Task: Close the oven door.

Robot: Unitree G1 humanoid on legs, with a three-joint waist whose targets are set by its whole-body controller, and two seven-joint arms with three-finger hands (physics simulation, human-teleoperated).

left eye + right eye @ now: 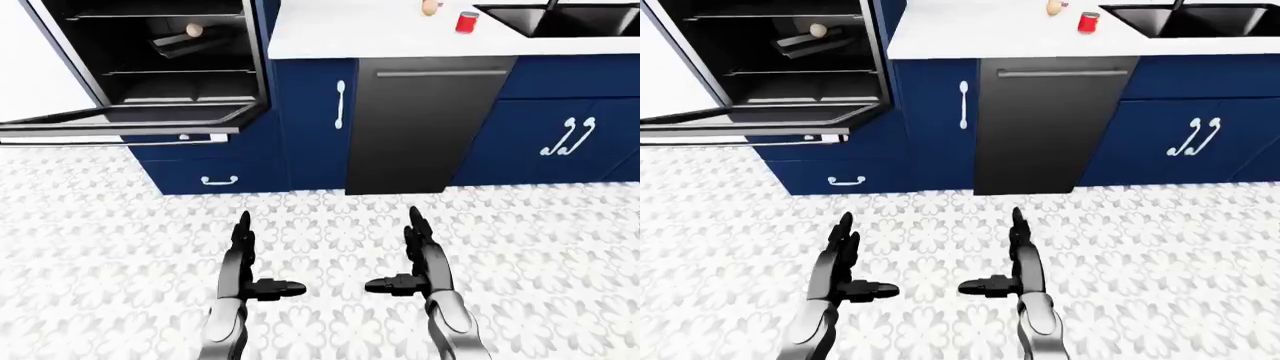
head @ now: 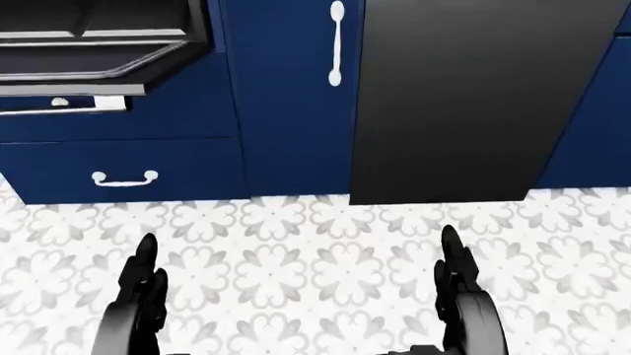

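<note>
1. The oven door (image 1: 120, 120) hung open at the left-eye view's upper left.
2. Both hands, left hand (image 1: 240, 274) and right hand (image 1: 425, 270), hovered over the floor (image 1: 540, 247) with fingers spread, well apart from it.

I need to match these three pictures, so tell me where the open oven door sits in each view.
Left-eye view: the oven door hangs open at upper left, below the racks.
Right-eye view: the oven door is again upper left, hanging open.
Head view: only its right end shows, top left corner.
Shared landmark: the white cabinet handle, left of the black dishwasher panel.
</note>
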